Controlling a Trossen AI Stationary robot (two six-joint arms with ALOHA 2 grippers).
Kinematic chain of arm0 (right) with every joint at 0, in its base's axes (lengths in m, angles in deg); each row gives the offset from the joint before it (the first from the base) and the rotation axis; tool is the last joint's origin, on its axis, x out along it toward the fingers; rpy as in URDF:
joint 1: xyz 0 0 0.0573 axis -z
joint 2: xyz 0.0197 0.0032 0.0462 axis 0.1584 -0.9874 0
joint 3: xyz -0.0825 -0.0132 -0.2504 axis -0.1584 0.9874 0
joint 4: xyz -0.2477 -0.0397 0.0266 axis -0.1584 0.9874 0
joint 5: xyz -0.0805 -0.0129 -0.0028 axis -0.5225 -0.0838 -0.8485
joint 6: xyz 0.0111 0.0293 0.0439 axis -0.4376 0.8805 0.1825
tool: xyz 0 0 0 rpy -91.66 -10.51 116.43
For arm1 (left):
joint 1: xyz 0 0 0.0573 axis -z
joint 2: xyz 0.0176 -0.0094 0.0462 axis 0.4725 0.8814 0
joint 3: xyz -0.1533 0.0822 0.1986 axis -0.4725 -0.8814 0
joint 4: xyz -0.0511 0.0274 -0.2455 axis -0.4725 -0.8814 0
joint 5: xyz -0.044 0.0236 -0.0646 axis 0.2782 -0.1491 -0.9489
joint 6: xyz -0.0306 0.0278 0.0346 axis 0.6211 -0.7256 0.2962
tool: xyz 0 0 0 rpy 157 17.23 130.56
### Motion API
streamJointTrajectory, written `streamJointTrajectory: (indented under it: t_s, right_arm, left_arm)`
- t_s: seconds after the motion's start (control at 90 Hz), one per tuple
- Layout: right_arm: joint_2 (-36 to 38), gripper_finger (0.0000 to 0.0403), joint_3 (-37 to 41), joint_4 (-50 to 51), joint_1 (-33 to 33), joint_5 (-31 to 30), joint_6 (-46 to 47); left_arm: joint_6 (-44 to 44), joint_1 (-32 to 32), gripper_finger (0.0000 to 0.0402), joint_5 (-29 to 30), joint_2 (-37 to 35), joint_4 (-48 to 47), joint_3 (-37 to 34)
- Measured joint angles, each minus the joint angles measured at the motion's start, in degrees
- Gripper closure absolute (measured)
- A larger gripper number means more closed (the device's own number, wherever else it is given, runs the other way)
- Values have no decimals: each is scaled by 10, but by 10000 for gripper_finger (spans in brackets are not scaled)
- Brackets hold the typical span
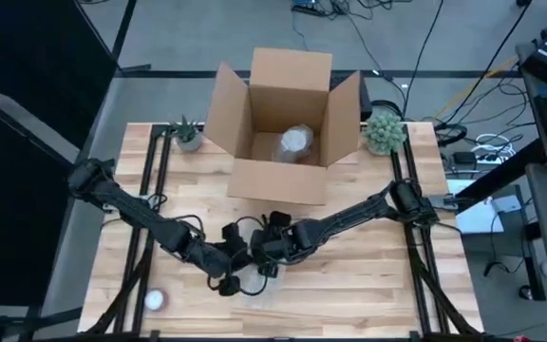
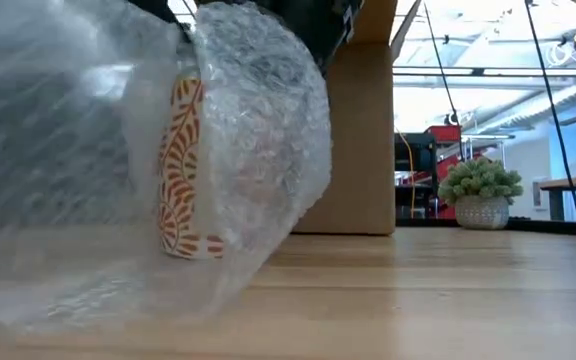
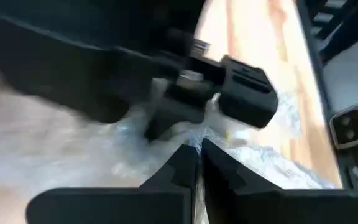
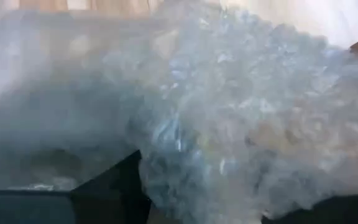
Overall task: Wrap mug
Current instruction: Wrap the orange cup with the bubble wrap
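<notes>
A mug (image 2: 181,170) with an orange leaf pattern stands inside clear bubble wrap (image 2: 258,130) near the table's front middle. The wrap bulges over it and trails onto the wood. Both arms meet there in the high view. My left gripper (image 3: 199,152) is shut at the edge of the wrap (image 3: 241,155). My right gripper (image 4: 222,205) straddles the wrapped bundle (image 4: 229,118), which fills its view and hides the mug there. The right arm's dark wrist (image 3: 244,99) shows just beyond my left fingers. My left gripper pinches a bit of the bubble wrap (image 3: 201,138) at its fingertips; one layer or several, I cannot tell. The sheet beyond lies slack on the table. My right gripper has the wrapped bundle between its two fingers (image 4: 114,186), one on each side, coming from above. The wrap hides where they meet it.
An open cardboard box (image 1: 288,119) stands at the far middle with a wrapped item (image 1: 295,141) inside. Small potted plants (image 1: 187,134) (image 1: 385,131) flank it. A small white round object (image 1: 155,300) lies near the front left corner. Bare wood lies to the right.
</notes>
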Motion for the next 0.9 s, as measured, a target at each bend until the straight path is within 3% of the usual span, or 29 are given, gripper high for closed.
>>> streamJointTrajectory:
  t_s: [0.111,0.3,0.389,0.578,0.733,0.822,0.9]
  right_arm:
    - [0,198,-1,-5,2,-2,0]
    - [0,198,-1,-15,5,-5,-9]
    - [0,198,0,-28,4,-5,-17]
    - [-1,198,1,-37,8,-2,-26]
    - [-1,198,1,-42,15,15,-27]
    - [-1,198,2,-41,15,15,-27]
    - [-2,198,2,-37,15,15,-27]
  left_arm:
    - [17,9,402,2,-32,-85,13]
    - [143,48,402,5,-56,-243,4]
    - [193,76,401,45,-55,-289,3]
    - [172,96,402,117,-67,-288,33]
    - [104,93,402,119,-73,-237,36]
    - [89,82,397,84,-72,-220,36]
    - [82,62,379,4,-68,-200,36]
